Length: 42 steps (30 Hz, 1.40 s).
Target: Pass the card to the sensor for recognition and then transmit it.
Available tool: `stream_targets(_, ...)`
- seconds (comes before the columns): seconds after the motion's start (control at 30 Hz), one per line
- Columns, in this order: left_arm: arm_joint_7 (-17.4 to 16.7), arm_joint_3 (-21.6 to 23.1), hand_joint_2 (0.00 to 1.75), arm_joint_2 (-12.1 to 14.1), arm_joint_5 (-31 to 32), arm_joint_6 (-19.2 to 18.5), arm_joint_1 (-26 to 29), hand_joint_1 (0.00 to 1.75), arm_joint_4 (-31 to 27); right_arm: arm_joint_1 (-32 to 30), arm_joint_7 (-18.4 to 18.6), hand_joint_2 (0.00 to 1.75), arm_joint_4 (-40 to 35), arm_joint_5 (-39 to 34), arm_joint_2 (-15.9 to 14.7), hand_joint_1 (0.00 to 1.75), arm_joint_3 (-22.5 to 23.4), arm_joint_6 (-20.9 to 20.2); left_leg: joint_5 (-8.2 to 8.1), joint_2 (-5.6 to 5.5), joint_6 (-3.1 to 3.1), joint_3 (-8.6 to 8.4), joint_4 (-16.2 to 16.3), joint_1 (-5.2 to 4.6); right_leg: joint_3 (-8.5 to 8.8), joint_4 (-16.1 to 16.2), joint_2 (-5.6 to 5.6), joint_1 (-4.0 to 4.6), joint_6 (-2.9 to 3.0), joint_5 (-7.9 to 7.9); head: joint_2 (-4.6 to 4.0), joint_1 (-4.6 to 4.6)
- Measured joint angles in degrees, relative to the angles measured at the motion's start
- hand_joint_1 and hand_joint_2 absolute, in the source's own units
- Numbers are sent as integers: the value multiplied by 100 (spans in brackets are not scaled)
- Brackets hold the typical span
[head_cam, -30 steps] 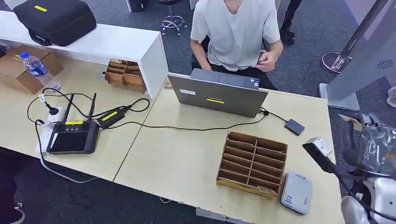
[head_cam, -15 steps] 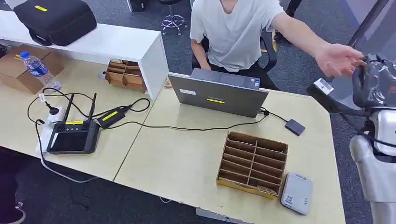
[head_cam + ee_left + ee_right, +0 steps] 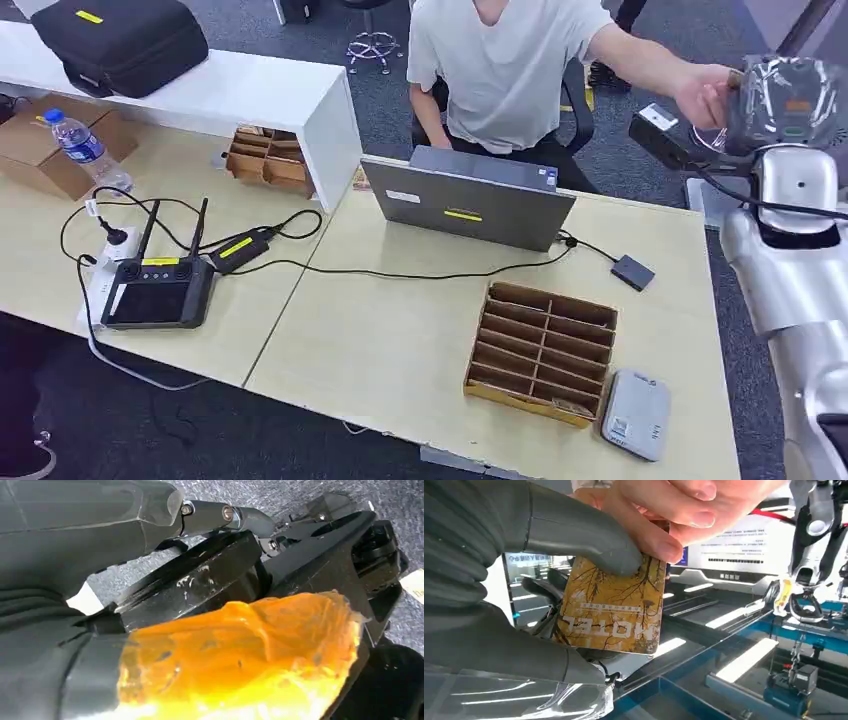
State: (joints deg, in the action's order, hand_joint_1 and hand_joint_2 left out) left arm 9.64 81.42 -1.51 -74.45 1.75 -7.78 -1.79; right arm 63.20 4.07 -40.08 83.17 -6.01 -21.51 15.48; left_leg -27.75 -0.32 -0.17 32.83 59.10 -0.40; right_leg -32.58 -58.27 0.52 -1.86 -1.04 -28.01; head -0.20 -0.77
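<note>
Right wrist view shows the right hand pinching the card between thumb and fingers, while a person's hand grips the card's far edge. If the robot lets go before the person's hold is firm, or clings while they pull, the card could drop or bend. It is a thin, flat card, golden-brown with a dark branch pattern and pale lettering. The left hand has its fingers apart, holding nothing.
</note>
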Motion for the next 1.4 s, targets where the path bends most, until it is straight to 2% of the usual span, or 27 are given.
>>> stream_targets(0.17,85,0,175,17,-13,0,12,0,-17,81,-28,175,273,13,79,0,-28,52,0,-2,0,1,0,-1,0,1,2,-1,0,0,0,0)
stream_targets(0.33,22,0,175,24,-13,2,4,0,-20,77,-22,175,358,-7,79,0,-46,65,0,0,0,1,1,-3,0,3,1,-2,0,0,0,0)
stream_targets(0.7,-5,0,175,22,-54,17,2,0,-24,-98,-188,175,248,-335,-4,0,13,313,0,1,0,-1,2,-2,-2,3,0,-1,0,0,0,0)
stream_targets(0.87,-5,0,175,20,-153,26,8,0,-28,-820,-367,175,-578,-840,-195,0,287,595,-1,-6,1,4,2,-2,0,5,9,-1,-1,0,0,2)
stream_targets(1.13,-5,0,175,15,-271,35,11,0,-28,-1818,-525,175,-1756,-1137,-387,0,662,708,-3,-3,3,4,1,-3,-2,8,5,-2,-1,0,0,-2)
stream_targets(1.4,-5,0,175,-7,-472,94,26,0,-28,-3301,-708,175,-3625,-1606,-503,0,948,553,-6,-7,2,5,-1,-3,-3,8,10,-2,0,-4,0,-2)
